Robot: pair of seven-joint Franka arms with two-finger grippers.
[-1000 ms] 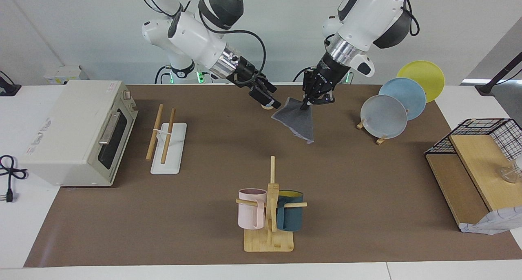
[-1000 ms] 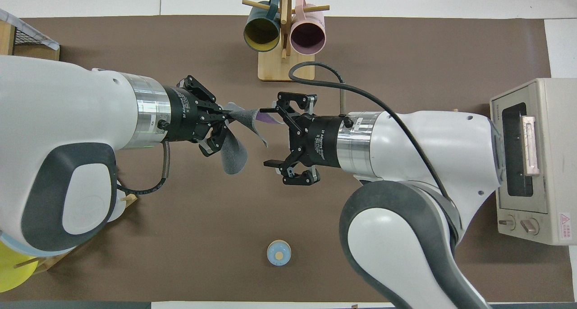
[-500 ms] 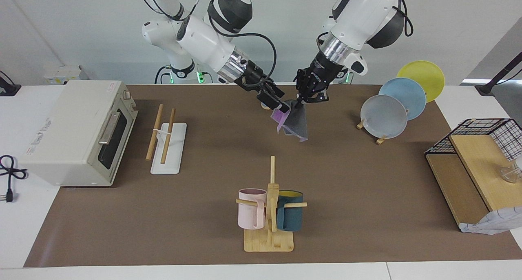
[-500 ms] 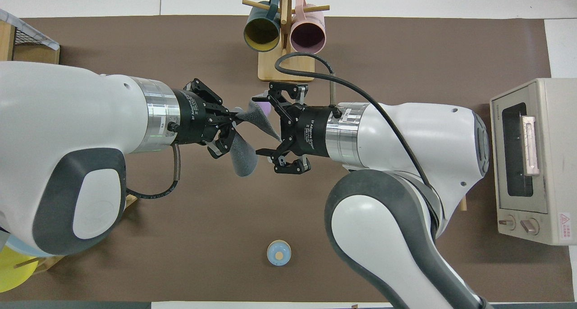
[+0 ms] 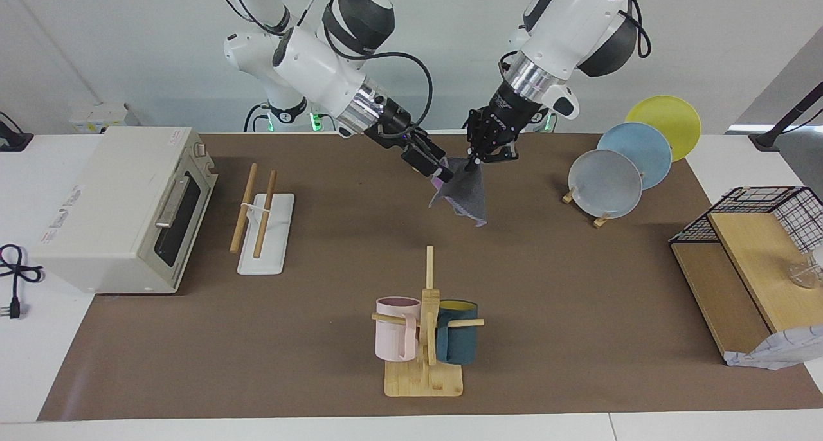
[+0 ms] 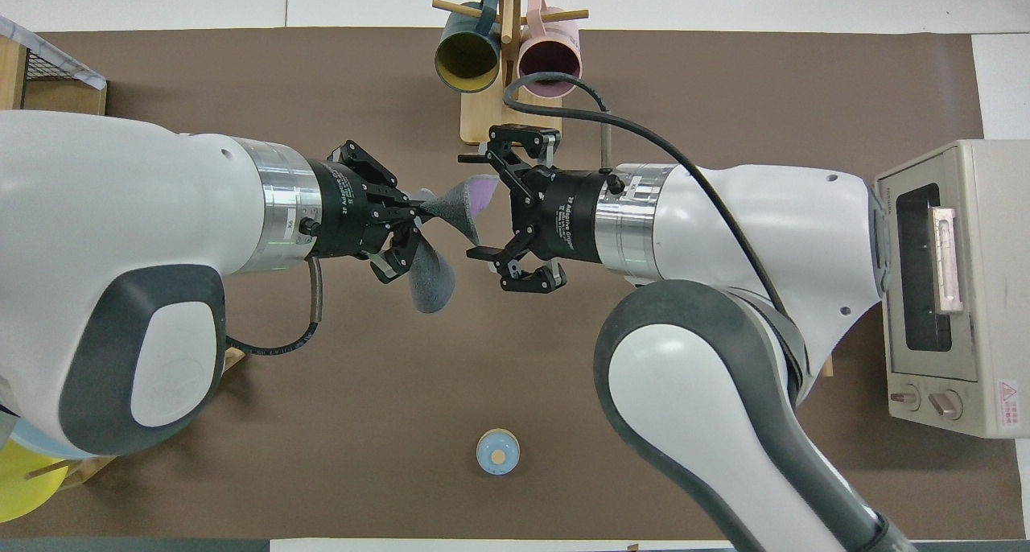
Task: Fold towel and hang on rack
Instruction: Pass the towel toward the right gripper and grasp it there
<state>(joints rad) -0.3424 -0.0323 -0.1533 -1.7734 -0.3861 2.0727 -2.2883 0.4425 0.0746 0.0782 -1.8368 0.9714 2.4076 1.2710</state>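
A small grey towel [image 5: 464, 193] is held in the air over the middle of the table, at the robots' end. It is pinched by one corner in the shut jaws of the left gripper [image 5: 476, 164] and hangs limp below them. The right gripper [image 5: 432, 164] is held just beside the cloth with its jaws spread wide, one fingertip [image 6: 470, 158] by the towel's raised edge and nothing gripped.

The risk, as judged from here: the cloth may slip from so small a pinch, or the right jaws may close on air or on a bunched layer, since the fabric twists and droops. A crooked fold would follow.

Going from the right arm's end of the table: a toaster oven [image 5: 122, 209] is set at the edge, and the rack [image 5: 260, 217] lies beside it, well apart from the towel. A mug stand [image 5: 425, 325] with two mugs is placed farther from the robots. A plate stand [image 5: 627, 158] and a wire basket [image 5: 765, 216] are found toward the left arm's end. The table is covered by a brown mat [image 5: 308, 351]; the wall is plain white.
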